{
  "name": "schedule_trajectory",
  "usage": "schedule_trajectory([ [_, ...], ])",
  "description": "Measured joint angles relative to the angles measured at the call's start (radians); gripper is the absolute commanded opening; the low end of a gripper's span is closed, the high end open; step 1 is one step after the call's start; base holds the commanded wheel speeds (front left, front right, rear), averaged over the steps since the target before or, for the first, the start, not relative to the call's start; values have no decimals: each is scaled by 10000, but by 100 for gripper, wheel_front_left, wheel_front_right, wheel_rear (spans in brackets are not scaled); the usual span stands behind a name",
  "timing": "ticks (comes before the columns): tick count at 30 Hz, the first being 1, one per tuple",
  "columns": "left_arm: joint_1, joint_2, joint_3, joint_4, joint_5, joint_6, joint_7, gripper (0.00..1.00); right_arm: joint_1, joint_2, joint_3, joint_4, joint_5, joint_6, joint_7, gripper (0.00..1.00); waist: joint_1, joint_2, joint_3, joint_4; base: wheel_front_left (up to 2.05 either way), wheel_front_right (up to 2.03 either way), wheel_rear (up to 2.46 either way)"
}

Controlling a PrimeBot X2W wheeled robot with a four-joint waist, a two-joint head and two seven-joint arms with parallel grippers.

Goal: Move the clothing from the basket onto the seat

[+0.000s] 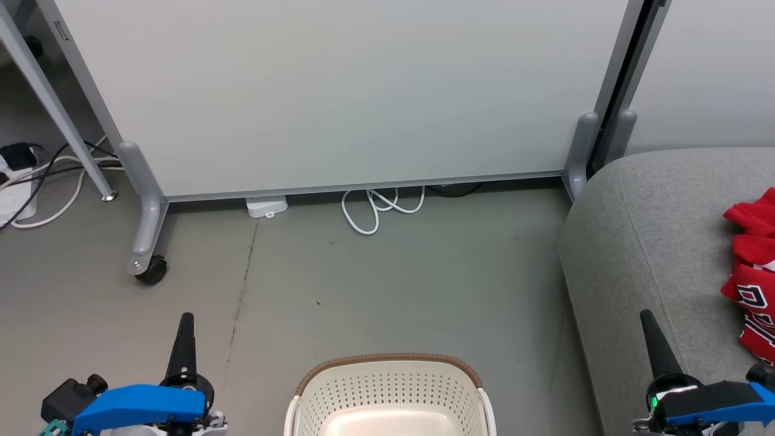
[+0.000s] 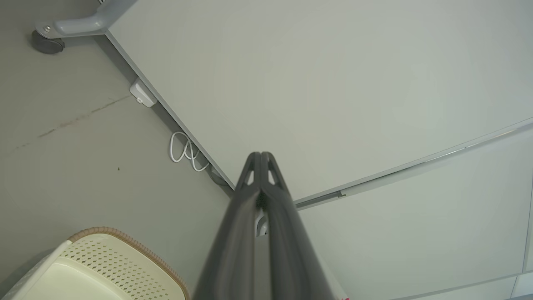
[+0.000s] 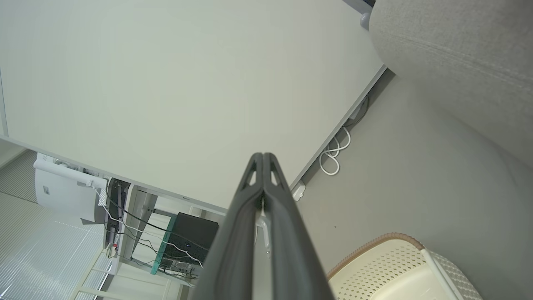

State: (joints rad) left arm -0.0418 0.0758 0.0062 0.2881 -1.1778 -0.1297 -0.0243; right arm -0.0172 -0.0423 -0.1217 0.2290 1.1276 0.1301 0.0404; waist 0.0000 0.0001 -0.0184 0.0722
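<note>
There is one basket [image 1: 390, 387], one sofa [image 1: 654, 242] and one heap of red clothing [image 1: 754, 251], its pieces too bunched to count. Two grippers show: the left gripper [image 1: 185, 321] and the right gripper [image 1: 646, 318]. Behind stand two white panels, a wide panel [image 1: 339, 91] and a narrow panel [image 1: 708, 72], plus one castor [image 1: 151, 270] and one looped white cable [image 1: 375, 212].

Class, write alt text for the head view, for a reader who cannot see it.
Red clothing lies on the grey seat at the right edge, while the cream basket at bottom centre looks empty. The left gripper and right gripper, both shut, point up from the lower corners over a floor before a white partition.
</note>
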Motion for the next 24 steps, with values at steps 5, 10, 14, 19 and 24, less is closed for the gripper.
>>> schedule_trajectory([
  [5, -27, -15, 109, -38, -464, 0, 142, 0, -81, -2, 6, 21, 500, 0, 63, 0, 0, 0, 18, -60, 0, 0, 0],
  [10, -72, -31, 176, -86, -909, 0, 245, 0, -168, -6, 13, 35, 991, 0, 130, 0, 0, 0, 36, -120, 0, 0, 0],
  [14, -118, -48, 247, -107, -1241, 0, 339, 0, -243, -10, 21, 48, 1344, 0, 201, 0, 0, 0, 50, -168, 0, 0, 0],
  [19, -217, -65, 355, -155, -1645, 0, 466, 0, -325, -13, 23, 67, 1781, -8, 263, 0, 0, -1, 68, -229, 0, 0, 0],
  [24, -237, -81, 439, -196, -2046, 0, 585, 0, -384, -17, 33, 77, 2224, -8, 324, 0, 0, 0, 86, -289, 0, 0, 0],
])
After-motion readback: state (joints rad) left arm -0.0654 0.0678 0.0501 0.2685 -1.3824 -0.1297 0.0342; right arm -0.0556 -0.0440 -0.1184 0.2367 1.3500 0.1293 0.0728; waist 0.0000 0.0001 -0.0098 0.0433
